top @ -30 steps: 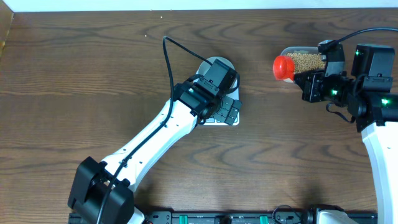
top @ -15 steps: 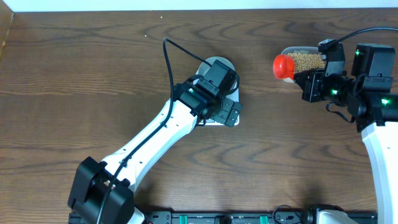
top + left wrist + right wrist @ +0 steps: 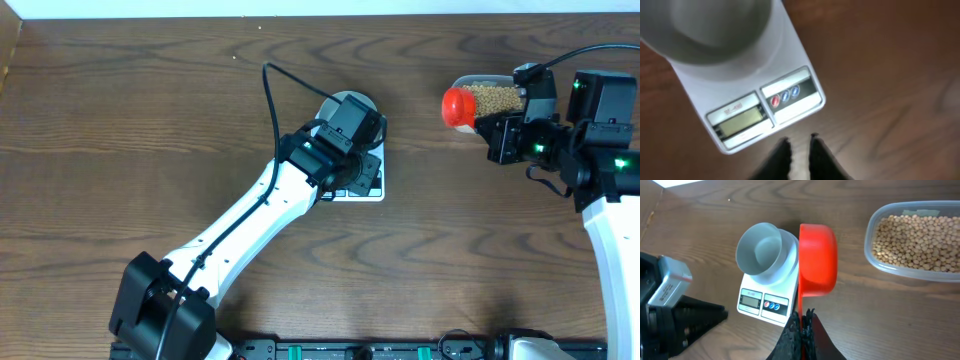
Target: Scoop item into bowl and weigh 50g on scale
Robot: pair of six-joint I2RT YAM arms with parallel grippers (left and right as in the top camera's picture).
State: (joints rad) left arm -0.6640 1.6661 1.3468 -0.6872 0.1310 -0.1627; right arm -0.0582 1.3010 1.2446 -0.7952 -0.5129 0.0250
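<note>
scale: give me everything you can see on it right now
The scale is a flat white plastic-looking slab with rounded corners, lying on the wooden table. Its front panel has a grey LCD display, reading not legible, and beside it small red and blue buttons. The pale bowl sits on its rear platform, empty in the right wrist view. The left gripper hovers at its front edge, fingertips a slim gap apart; contact cannot be told. From overhead, the left arm covers most of it.
</note>
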